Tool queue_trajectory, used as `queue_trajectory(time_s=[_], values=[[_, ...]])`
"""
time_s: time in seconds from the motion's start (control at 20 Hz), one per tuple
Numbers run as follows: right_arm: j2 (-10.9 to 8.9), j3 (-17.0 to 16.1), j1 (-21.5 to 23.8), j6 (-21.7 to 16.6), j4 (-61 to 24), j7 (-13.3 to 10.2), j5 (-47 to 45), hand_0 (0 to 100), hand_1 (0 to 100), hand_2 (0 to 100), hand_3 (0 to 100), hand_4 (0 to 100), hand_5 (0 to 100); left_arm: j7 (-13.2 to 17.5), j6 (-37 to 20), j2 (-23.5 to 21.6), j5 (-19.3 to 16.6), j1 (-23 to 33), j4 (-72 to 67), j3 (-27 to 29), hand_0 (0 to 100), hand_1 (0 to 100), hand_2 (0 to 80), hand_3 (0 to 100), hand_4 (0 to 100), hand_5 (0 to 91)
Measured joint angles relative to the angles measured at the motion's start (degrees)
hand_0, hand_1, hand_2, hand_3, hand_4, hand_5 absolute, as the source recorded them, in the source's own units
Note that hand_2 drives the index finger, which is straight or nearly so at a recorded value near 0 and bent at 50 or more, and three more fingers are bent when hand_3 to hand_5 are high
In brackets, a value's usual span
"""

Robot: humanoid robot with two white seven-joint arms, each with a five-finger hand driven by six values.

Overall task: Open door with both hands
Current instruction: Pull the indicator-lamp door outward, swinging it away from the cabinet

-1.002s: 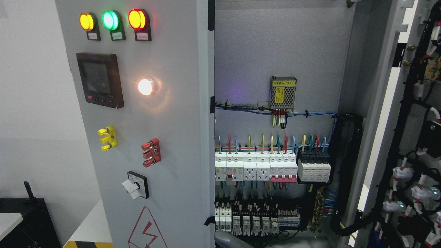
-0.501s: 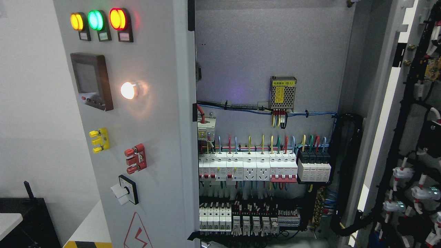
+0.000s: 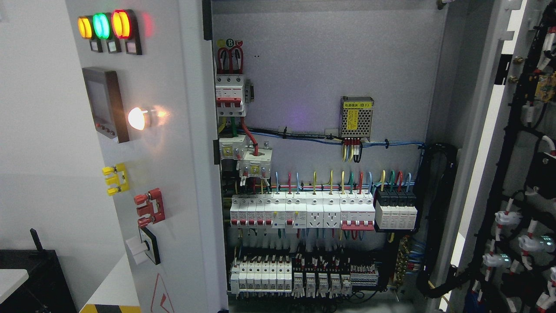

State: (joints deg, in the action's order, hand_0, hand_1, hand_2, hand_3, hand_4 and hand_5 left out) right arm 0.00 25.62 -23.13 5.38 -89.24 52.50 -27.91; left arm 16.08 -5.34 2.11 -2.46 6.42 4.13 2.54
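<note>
The grey left door (image 3: 173, 143) of the electrical cabinet stands swung well outward, its face turned to the left. It carries three indicator lamps (image 3: 102, 26), a dark display (image 3: 104, 102), a lit white lamp (image 3: 138, 118), yellow and red terminals and a rotary switch (image 3: 145, 247). The right door (image 3: 499, 130) is wide open at the far right, its wired inner side showing. Between them the cabinet interior (image 3: 321, 65) lies exposed with rows of breakers (image 3: 304, 211). Neither of my hands shows in the head view.
A small power supply (image 3: 357, 116) and cable bundles are mounted on the back panel. A black box (image 3: 30, 274) and a white surface sit at the lower left, beside a white wall.
The left door has swung further open to the left, uncovering more breakers and the red-wired units behind it. A grey shape at the bottom edge one second ago is gone.
</note>
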Motion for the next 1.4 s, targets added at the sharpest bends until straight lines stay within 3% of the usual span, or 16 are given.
queue_trajectory(time_s=[1.4], values=[[0.00,6.4,0.2,0.0,-2.1,-1.1,0.6,38,0,0,0,0,0,0.0,0.0,0.0,0.0,0.0,0.0,0.0,0,0,0.0,0,0,0.0]])
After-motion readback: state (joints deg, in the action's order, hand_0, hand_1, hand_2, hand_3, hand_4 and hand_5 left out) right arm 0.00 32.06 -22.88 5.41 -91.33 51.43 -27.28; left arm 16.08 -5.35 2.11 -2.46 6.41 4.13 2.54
